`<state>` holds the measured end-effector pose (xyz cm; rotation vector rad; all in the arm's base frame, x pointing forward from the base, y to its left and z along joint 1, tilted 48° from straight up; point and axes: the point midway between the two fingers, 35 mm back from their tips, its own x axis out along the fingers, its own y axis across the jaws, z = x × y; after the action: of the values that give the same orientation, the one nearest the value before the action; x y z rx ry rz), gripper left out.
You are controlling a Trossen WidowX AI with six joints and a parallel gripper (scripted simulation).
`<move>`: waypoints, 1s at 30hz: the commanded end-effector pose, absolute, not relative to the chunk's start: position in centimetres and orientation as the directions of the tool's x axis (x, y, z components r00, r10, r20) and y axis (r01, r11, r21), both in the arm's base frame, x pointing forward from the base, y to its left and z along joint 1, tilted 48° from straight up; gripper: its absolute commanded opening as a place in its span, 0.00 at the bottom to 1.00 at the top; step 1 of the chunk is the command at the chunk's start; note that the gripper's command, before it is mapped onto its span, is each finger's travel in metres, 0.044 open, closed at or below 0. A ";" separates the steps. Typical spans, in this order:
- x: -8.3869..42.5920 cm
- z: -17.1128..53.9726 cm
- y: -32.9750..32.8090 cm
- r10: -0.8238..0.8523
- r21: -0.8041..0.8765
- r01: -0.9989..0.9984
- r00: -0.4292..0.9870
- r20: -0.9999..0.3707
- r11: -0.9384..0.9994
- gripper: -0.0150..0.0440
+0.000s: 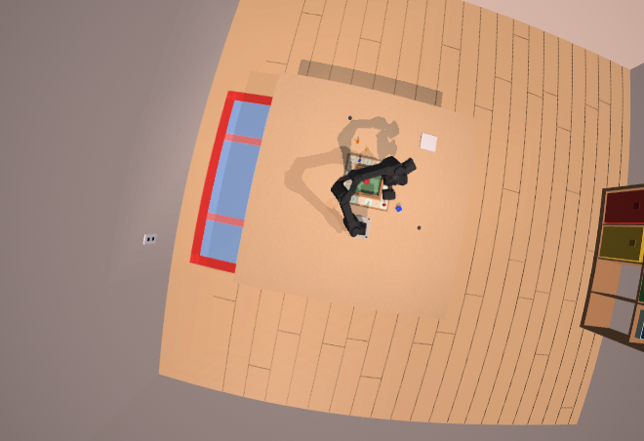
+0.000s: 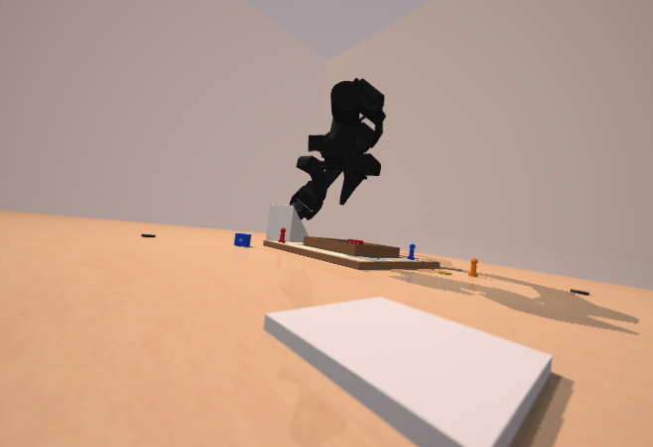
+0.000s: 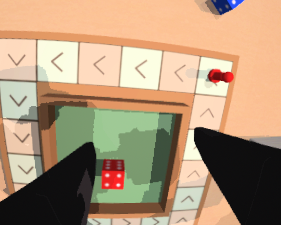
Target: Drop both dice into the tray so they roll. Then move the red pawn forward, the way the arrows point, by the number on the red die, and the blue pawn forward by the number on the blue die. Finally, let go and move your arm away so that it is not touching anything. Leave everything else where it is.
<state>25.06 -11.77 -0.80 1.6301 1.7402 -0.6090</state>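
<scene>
The red die (image 1: 366,181) (image 2: 355,241) (image 3: 113,174) is inside the brown-walled tray (image 2: 327,246) (image 3: 135,208). The wrist view shows a bright face with four pips and a darker face with several pips; whether it lies still cannot be told. My gripper (image 3: 145,141) is open and empty, above the tray, its fingers apart. The blue die (image 1: 398,208) (image 2: 242,239) (image 3: 227,4) lies on the table outside the board. The red pawn (image 1: 383,205) (image 2: 282,235) (image 3: 221,76) stands on a corner square. The blue pawn (image 1: 359,160) (image 2: 412,251) stands on the board's opposite side.
An orange pawn (image 1: 356,140) (image 2: 473,267) and a flat yellow piece (image 1: 366,148) (image 2: 444,273) are beside the board. A white slab (image 1: 427,141) (image 2: 407,342) lies farther off. Small black discs (image 1: 349,117) (image 2: 147,235) lie on the table. A grey block (image 2: 280,223) is at the arm's base.
</scene>
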 end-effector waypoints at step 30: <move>14.5 -15.4 -15.8 0.728 0.503 0.738 0.023 -0.685 0.450 0.72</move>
<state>14.49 -16.30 -15.15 1.2681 1.7014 -0.0104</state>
